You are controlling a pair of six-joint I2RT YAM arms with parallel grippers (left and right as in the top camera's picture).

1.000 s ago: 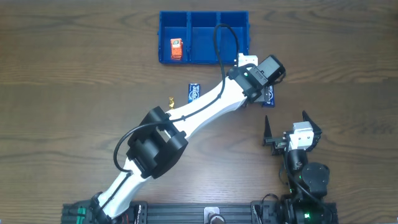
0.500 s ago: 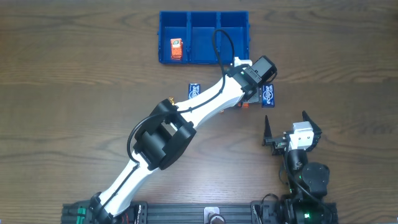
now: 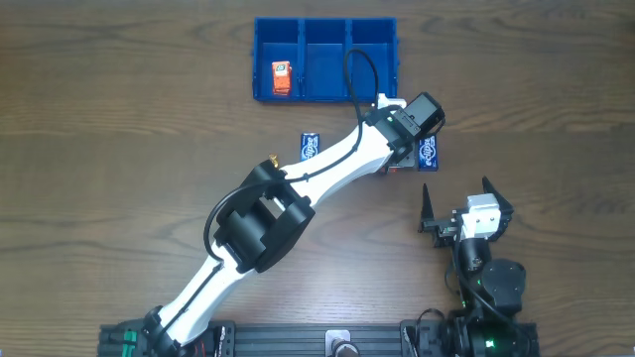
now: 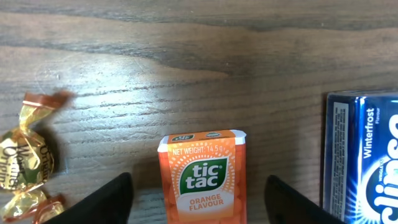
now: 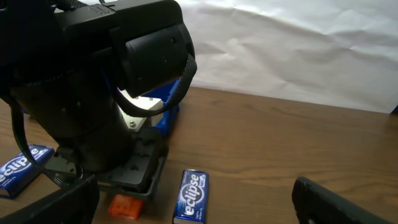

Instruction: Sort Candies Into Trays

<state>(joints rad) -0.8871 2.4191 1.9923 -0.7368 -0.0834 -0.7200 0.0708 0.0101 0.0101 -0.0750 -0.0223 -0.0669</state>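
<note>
An orange mint box [image 4: 202, 179] lies flat on the wooden table, and my left gripper [image 4: 199, 208] stands open right over it with one finger on each side. In the top view this gripper [image 3: 401, 156] is right of centre, below the blue three-compartment tray [image 3: 387, 35]. A second orange box [image 3: 282, 79] lies in the tray's left compartment. A blue mint box [image 3: 428, 154] sits just right of the left gripper and another [image 3: 310, 147] to its left. A gold wrapped candy [image 4: 25, 158] is nearby. My right gripper [image 3: 458, 206] stands open and empty near its base.
The left arm [image 3: 317, 178] stretches diagonally across the table's middle. From the right wrist view, the left arm's wrist [image 5: 106, 106] stands over the orange box [image 5: 124, 207], with a blue box [image 5: 191, 196] beside it. Bare table lies to the far left and right.
The left gripper has moved down and settled over the orange box, uncovering the blue box at its right. The right arm has not moved.
</note>
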